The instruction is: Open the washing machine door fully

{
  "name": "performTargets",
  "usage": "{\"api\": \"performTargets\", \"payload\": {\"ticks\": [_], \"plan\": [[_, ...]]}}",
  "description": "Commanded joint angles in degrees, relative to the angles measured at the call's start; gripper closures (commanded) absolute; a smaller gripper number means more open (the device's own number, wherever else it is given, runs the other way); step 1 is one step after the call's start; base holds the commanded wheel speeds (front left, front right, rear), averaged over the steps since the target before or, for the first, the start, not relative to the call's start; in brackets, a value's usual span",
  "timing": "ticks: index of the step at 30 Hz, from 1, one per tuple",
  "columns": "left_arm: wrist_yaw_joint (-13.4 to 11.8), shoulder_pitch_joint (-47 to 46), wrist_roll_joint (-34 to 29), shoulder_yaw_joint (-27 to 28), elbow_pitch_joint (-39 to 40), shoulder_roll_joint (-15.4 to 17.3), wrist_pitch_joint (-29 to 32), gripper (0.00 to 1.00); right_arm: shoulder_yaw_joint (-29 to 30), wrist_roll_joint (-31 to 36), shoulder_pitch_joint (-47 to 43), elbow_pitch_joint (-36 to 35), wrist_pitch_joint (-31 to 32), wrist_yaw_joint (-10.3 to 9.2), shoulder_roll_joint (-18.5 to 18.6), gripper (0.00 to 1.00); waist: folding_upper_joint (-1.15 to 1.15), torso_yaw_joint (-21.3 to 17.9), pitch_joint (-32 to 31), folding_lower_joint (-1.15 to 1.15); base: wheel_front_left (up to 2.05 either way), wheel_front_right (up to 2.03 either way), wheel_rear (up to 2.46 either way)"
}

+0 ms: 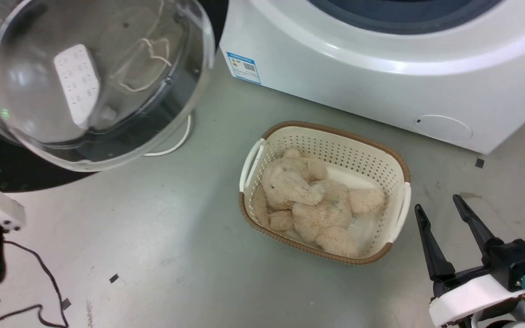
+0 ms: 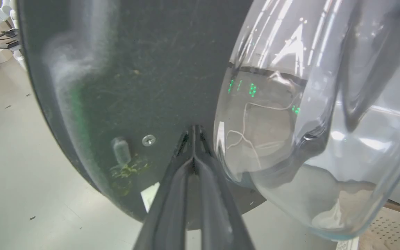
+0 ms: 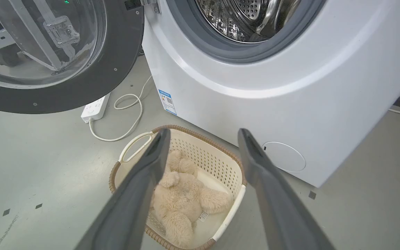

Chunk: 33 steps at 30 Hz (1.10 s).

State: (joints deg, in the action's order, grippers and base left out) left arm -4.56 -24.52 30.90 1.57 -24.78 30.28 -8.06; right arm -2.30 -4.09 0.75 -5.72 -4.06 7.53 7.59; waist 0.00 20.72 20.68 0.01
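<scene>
The washing machine door (image 1: 89, 77) stands swung out to the left of the machine, its clear glass bowl bulging toward me and its black rim around it. In the left wrist view my left gripper (image 2: 193, 130) is shut, its fingertips together and resting against the door's dark inner rim (image 2: 134, 69), beside a screw (image 2: 148, 140) and the glass bowl (image 2: 325, 139). My right gripper (image 1: 439, 203) hangs open and empty at the lower right, away from the door. The right wrist view shows the door (image 3: 116, 69) at upper left, past the right gripper (image 3: 203, 133).
The white washing machine (image 1: 381, 73) with its steel drum (image 3: 252, 17) stands ahead. On the floor before it sits a cream basket (image 1: 399, 164) holding a plush bear (image 1: 308, 200). A white power strip (image 3: 94, 108) and its cable lie under the door.
</scene>
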Motion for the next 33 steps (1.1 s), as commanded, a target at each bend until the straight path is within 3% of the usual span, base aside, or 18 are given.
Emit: {"api": "performTargets", "payload": {"ticks": [1, 7, 12, 25, 33], "plan": [[0.31, -1.24, -0.32, 0.12, -1.25, 0.65, -0.93, 1.00, 0.08, -0.19, 0.95, -0.11, -0.09, -0.04, 0.37, 0.00, 0.00, -0.56, 0.27, -0.01, 0.00, 0.00, 0.00], [1.26, -2.69, -1.47, -0.57, -6.25, 0.97, -4.22, 1.00, 0.10, -0.41, 0.93, 1.51, -1.61, -0.04, -0.53, 0.00, 0.00, -1.71, -1.54, -0.01, 0.00, 0.00, 0.00], [1.25, -1.46, -4.56, -2.38, -5.25, 0.49, -6.19, 1.00, 0.83, -0.48, 0.53, 2.90, -3.54, -0.04, -1.58, 0.00, 0.00, -2.43, -5.06, -0.01, 0.00, 0.00, 0.00], [-0.58, 12.76, -9.14, -7.89, 17.03, -8.79, -6.92, 1.00, 3.73, 1.28, -3.14, 4.51, -9.06, -0.04, -3.97, 0.00, 0.00, -8.58, -17.69, -0.01, 0.00, 0.00, 0.00], [-2.90, 22.40, -11.00, -13.10, 24.85, -12.73, -6.48, 1.00, 3.84, 2.15, -6.97, 4.28, -9.73, -0.04, -4.44, 0.00, 0.00, -13.85, -21.68, -0.01, 0.00, 0.00, 0.00]]}}
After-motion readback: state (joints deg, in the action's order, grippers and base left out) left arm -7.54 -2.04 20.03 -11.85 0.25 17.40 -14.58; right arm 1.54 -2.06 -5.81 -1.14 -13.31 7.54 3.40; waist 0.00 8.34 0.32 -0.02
